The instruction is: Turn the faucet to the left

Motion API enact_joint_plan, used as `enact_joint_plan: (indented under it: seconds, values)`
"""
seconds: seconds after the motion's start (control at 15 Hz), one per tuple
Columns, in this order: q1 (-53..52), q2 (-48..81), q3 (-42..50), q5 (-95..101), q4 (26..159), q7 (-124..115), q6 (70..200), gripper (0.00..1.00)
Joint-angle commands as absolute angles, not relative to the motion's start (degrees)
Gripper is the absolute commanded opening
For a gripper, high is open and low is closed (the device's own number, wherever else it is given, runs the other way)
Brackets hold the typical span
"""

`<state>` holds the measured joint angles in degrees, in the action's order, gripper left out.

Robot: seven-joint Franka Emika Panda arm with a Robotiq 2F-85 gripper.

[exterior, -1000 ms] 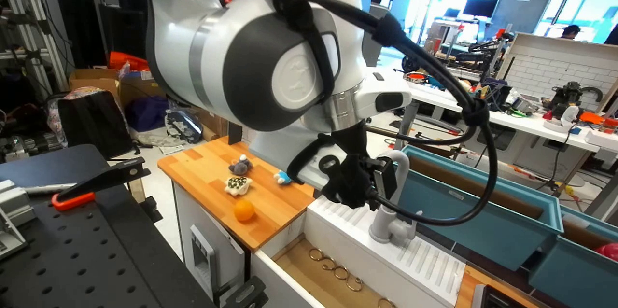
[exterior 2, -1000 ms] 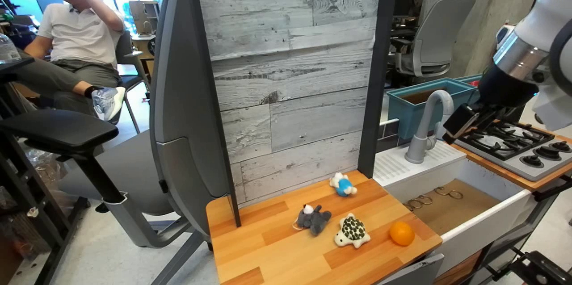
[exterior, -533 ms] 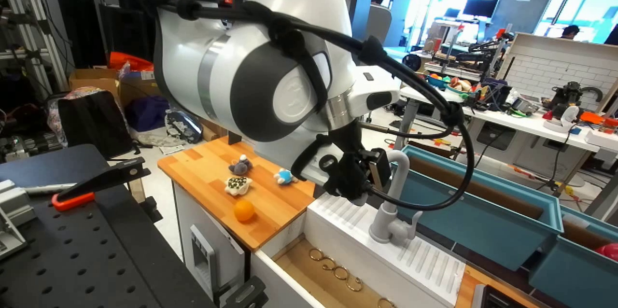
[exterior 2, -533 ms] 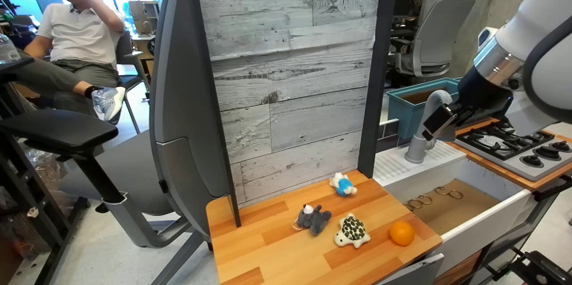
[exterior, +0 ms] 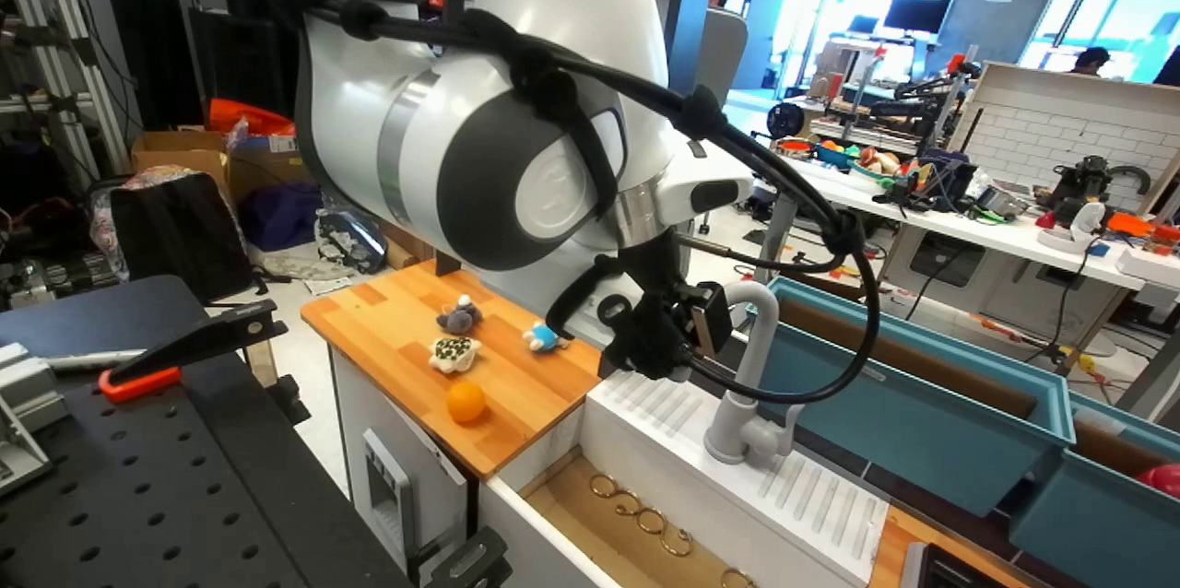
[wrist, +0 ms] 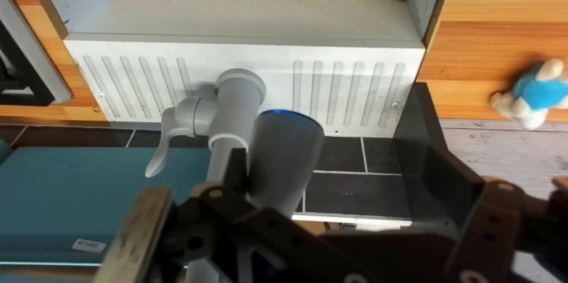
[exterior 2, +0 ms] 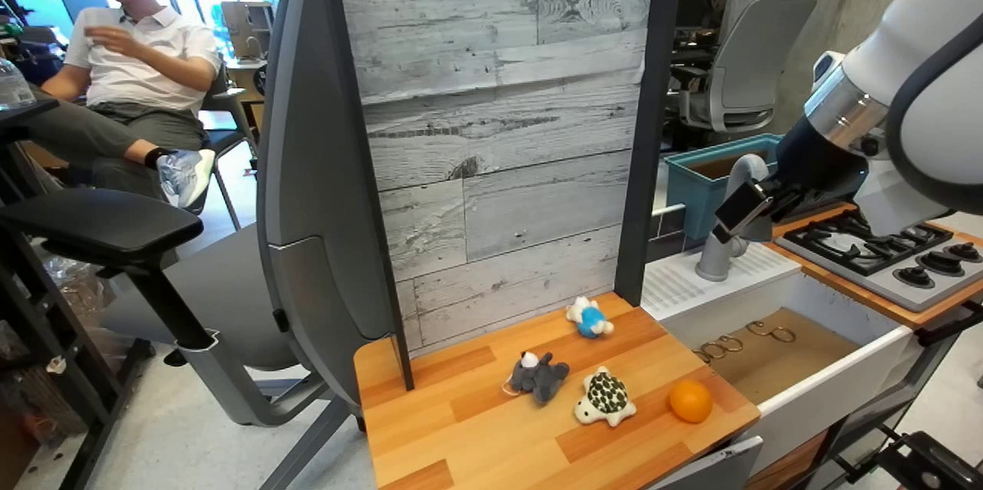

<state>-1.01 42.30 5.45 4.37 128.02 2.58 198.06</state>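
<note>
Gaping with nothing clamped, the gripper (wrist: 341, 165) holds its fingers (wrist: 235, 170) well apart, and in the wrist view the spout end (wrist: 286, 159) sits within the gap toward nine o'clock, just beside one of them; whether they touch I cannot tell. Farther off, the faucet (wrist: 237, 105) stands on the white ledge (wrist: 279, 65) toward ten o'clock, its neck (wrist: 220, 159) running lengthwise from about ten o'clock at the base (wrist: 242, 76) toward seven. The turn, I judge, hangs on having that spout end between the fingers, so a sideways sweep swings it.

Robotics lab: robot arm (exterior: 406, 136), perforated bench (exterior: 129, 477), cluttered worktable (exterior: 1014, 248), kitchen-style counter (exterior 2: 645, 352), office chairs (exterior 2: 307, 167)
</note>
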Motion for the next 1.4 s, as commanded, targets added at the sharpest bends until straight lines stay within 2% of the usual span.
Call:
enact_joint_plan:
  seconds: [0.0, 0.47, 0.93, 1.13, 1.2, 1.33]
  values:
    - [4.2, 40.0, -2.8, 6.5, 128.5, 1.8, 198.8, 1.00]
    - [8.1, 39.7, -12.9, 8.6, 128.9, 1.4, 198.0, 1.00]
    - [21.0, 34.4, -23.9, 15.6, 138.5, 1.9, 188.3, 1.00]
    - [22.3, 30.2, -24.3, 12.0, 141.7, 2.5, 180.8, 1.00]
    - [21.0, 34.8, -23.8, 11.6, 138.8, 4.0, 185.3, 1.00]
    - [21.3, 32.6, -23.6, 10.6, 140.4, 4.5, 183.1, 1.00]
